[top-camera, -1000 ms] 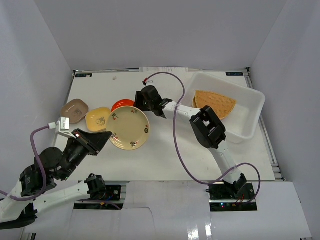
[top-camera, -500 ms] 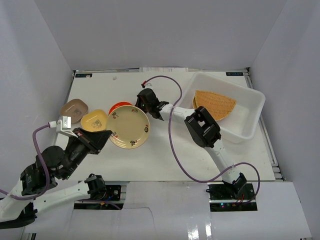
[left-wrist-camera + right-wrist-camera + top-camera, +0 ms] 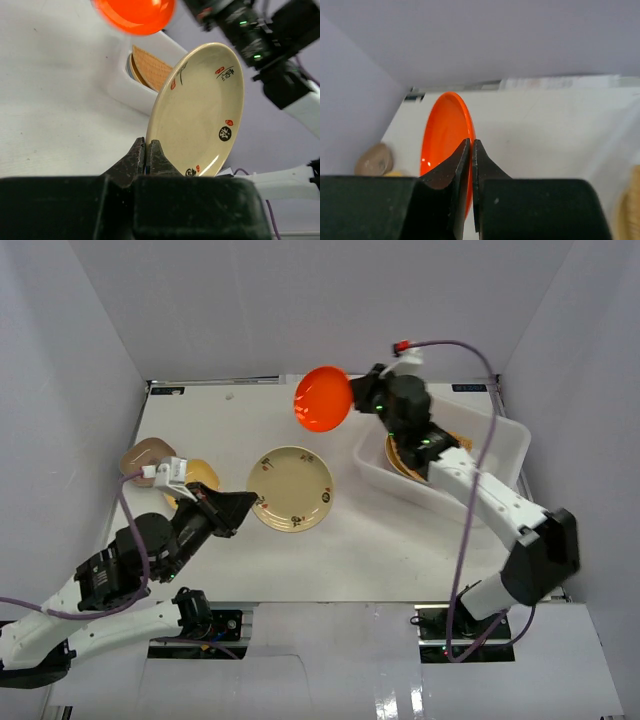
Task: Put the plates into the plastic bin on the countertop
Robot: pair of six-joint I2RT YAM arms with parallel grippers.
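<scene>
1. The red-orange plate (image 3: 322, 399) is in the air over the far side of the countertop (image 3: 230, 420), just left of the plastic bin (image 3: 500, 455); the right gripper (image 3: 352, 400) is clenched on its rim, with the plate on edge between the fingers.
2. The cream plate (image 3: 291, 489) is over mid-countertop, tilted; the left gripper (image 3: 250, 502) grasps its left rim tightly.
3. A fan-shaped orange plate (image 3: 150, 67) lies inside the bin, partly hidden by the right arm.
4. A yellow plate (image 3: 200, 475) and a brown plate (image 3: 140, 455) sit side by side at the countertop's left.
</scene>
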